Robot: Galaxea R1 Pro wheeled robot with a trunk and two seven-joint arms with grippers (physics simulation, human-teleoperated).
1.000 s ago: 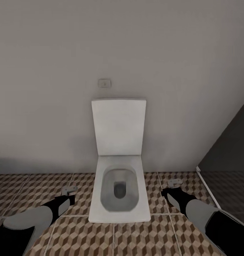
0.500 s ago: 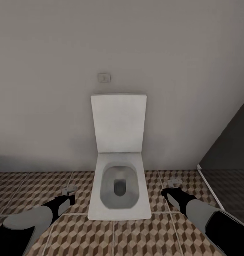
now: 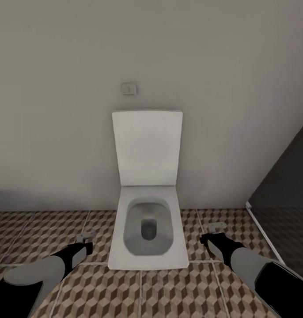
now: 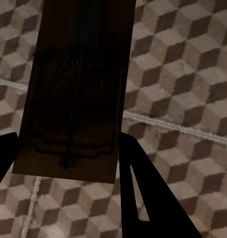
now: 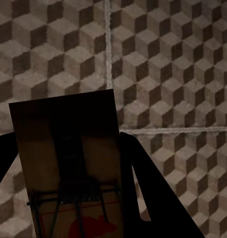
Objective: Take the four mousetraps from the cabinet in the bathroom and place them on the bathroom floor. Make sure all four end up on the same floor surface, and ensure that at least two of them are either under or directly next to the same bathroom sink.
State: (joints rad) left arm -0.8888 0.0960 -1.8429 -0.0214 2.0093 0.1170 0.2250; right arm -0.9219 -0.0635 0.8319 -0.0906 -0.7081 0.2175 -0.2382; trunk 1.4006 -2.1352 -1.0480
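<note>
robot facing the toilet, a mousetrap in each gripper.

the left gripper pinches one mousetrap between its fingers, and the right gripper clamps another mousetrap, both held above the cube-patterned bathroom floor. the toilet lid stands up against the grey wall.

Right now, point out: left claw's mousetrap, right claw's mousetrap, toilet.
left claw's mousetrap (image 4: 76, 94), left wrist view, board middle
right claw's mousetrap (image 5: 69, 163), right wrist view, board middle
toilet (image 3: 148, 150), head view, raised lid
</note>
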